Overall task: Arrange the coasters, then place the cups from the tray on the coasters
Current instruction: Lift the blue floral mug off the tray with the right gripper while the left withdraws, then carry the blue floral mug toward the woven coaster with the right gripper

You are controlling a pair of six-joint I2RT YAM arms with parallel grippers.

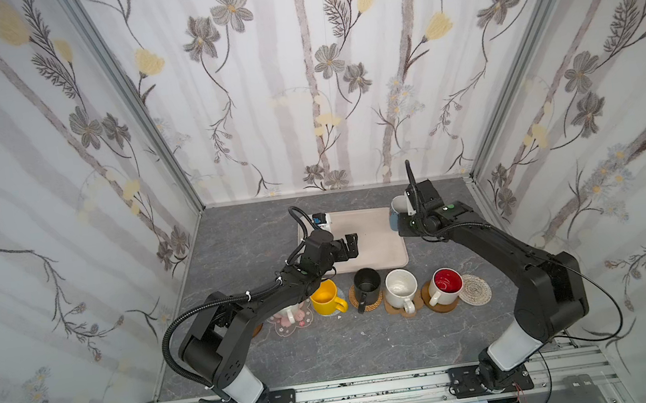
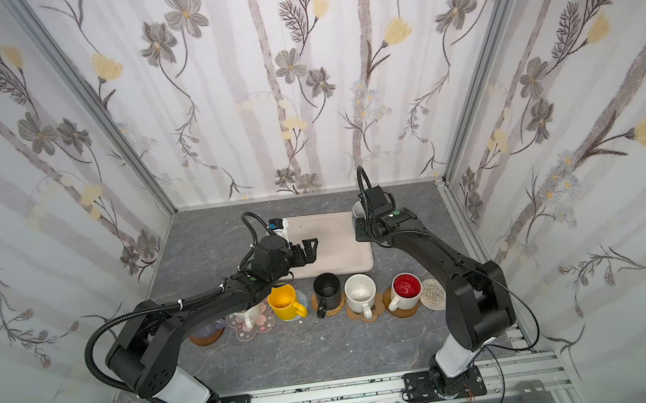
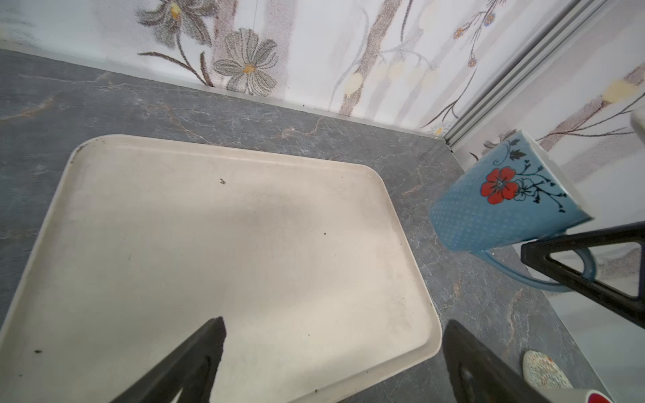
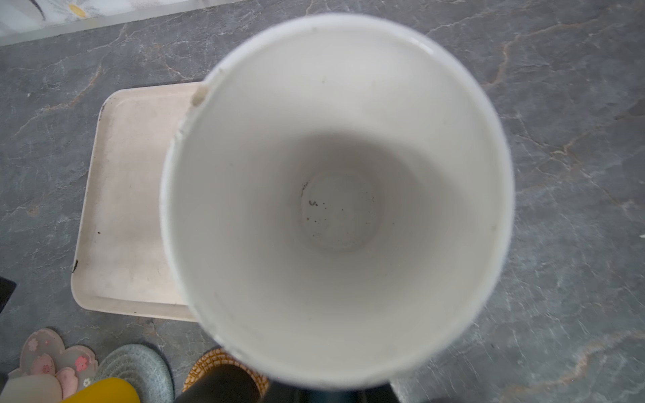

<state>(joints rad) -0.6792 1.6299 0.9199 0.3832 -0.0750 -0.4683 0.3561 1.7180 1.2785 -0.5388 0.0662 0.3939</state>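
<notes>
- Done: the tray (image 1: 377, 246) is bare. Six cups (image 2: 359, 290) stand on coasters in the near row (the leftmost two are half hidden under the left arm).
- Left to do: the blue patterned cup (image 3: 502, 202) hangs tilted in the air past the tray's far right corner. The right jaws are nearly closed on its handle.
- Probable goal: the white woven coaster (image 1: 475, 288), the only bare one, at the row's right end.
- Left jaws: wide apart, holding nothing, above the tray.
- Room: the surface (image 1: 444, 250) btw. tray and coaster is free. The tight edge is the red-inside cup (image 1: 446, 283), just beside the coaster.
</notes>
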